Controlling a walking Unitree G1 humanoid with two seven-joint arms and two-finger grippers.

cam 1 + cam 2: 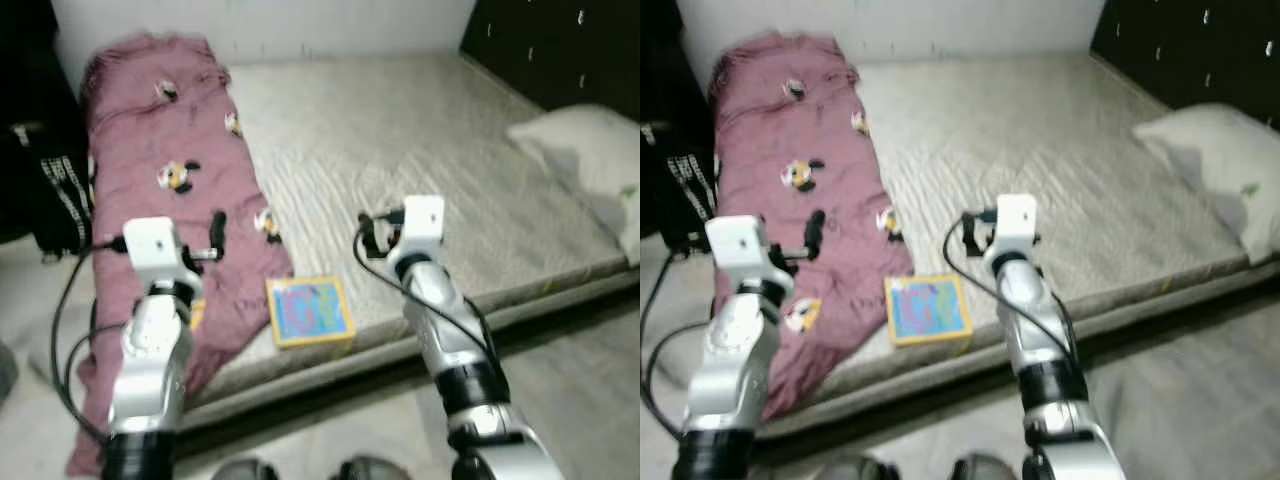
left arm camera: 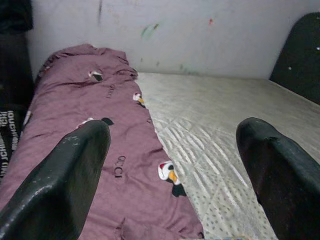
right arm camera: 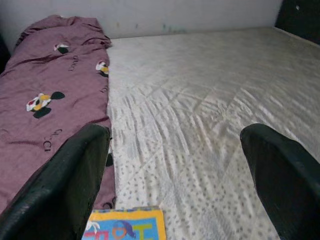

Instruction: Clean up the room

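Observation:
A maroon blanket [image 1: 165,130] with cartoon prints lies along the left side of a bare grey mattress [image 1: 430,130] and hangs over its near edge. A colourful square book [image 1: 310,310] rests at the mattress's near edge, beside the blanket. My left gripper [image 2: 170,150] is open and held above the blanket, nothing between its fingers [image 2: 65,175]. My right gripper [image 3: 175,150] is open too, raised over the mattress just beyond the book [image 3: 125,230], and holds nothing.
A white pillow [image 1: 590,150] lies at the right end of the mattress, below a dark headboard [image 1: 560,40]. A black bag [image 1: 50,190] stands on the floor left of the bed. Grey floor [image 1: 570,380] runs along the near side.

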